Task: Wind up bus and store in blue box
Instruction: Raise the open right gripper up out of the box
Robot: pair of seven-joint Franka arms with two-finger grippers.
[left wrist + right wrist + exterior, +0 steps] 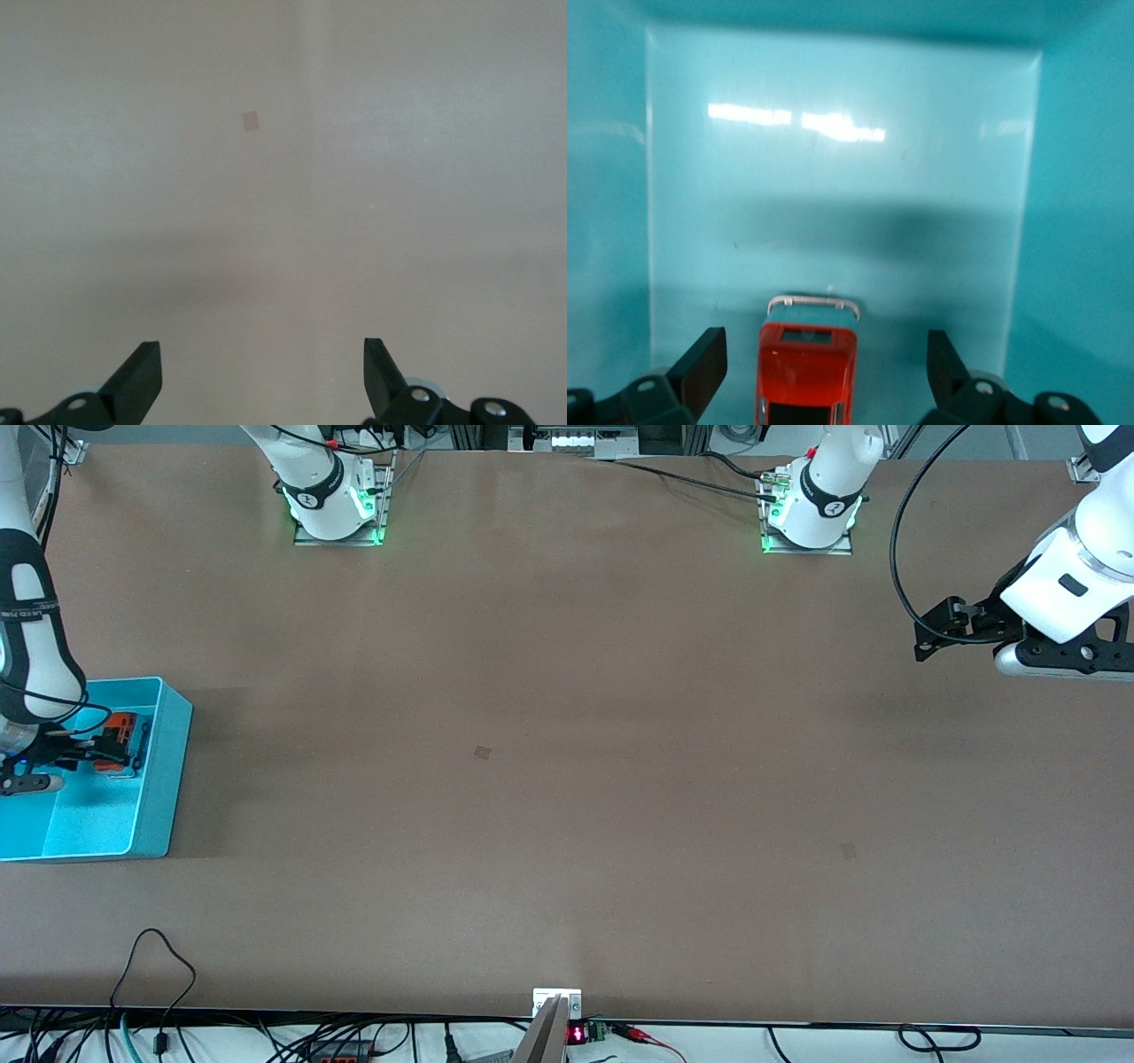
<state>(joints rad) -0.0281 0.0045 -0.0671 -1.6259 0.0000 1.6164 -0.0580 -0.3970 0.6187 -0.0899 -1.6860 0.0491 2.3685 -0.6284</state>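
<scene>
— Where is the bus (806,365)?

— Inside the box (164,779), which sits at the tabletop's (567,779) edge at the right arm's end. The bus rests on the box floor, in the half farther from the front camera.

— Is the right gripper (824,367) gripping it?

— No. Its fingers (700,365) stand apart on either side of the bus, clear of it, jaws released, low inside the box.

— And the left gripper (263,376)?

— It waits above the bare tabletop near the left arm's end, jaws spread wide, holding nothing.
</scene>
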